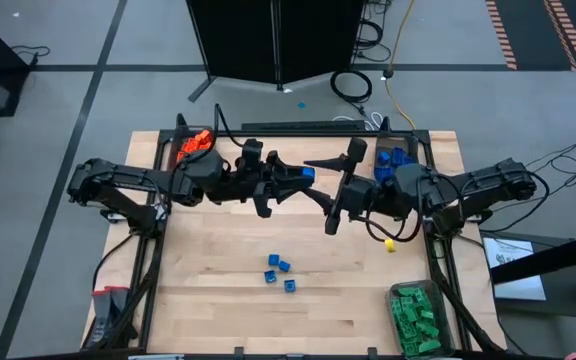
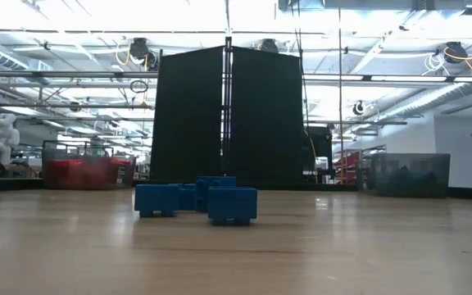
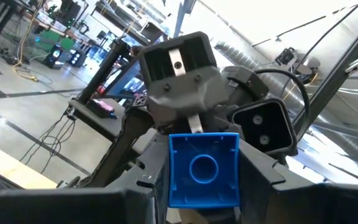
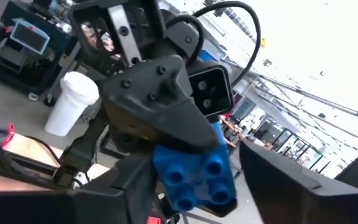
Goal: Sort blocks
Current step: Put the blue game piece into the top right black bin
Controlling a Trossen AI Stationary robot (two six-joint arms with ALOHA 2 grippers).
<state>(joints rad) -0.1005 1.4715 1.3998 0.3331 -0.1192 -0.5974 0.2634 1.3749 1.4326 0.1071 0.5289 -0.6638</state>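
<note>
Sorting is well along: orange blocks (image 1: pixel 196 141), blue ones (image 1: pixel 392 158) and green ones (image 1: pixel 414 315) sit binned. Left pincer (image 1: pixel 306 174), clamped on a blue brick (image 3: pixel 202 169), meets the right pincer (image 1: pixel 334 160), fingers apart, above the worktop (image 1: pixel 218 290). Below them, 4 blue blocks (image 1: pixel 279 271) and a yellow piece (image 1: pixel 390 244) remain.

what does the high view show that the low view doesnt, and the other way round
Only the high view shows both arms meeting above the table's far half, the left claw shut on a blue block, the right claw close beside it, plus the green-filled bin and a small yellow piece.
Only the low view shows the room beyond: ceiling lights and the black panel upright.
Both show the blue blocks on the wooden table, and the far bins.
</note>
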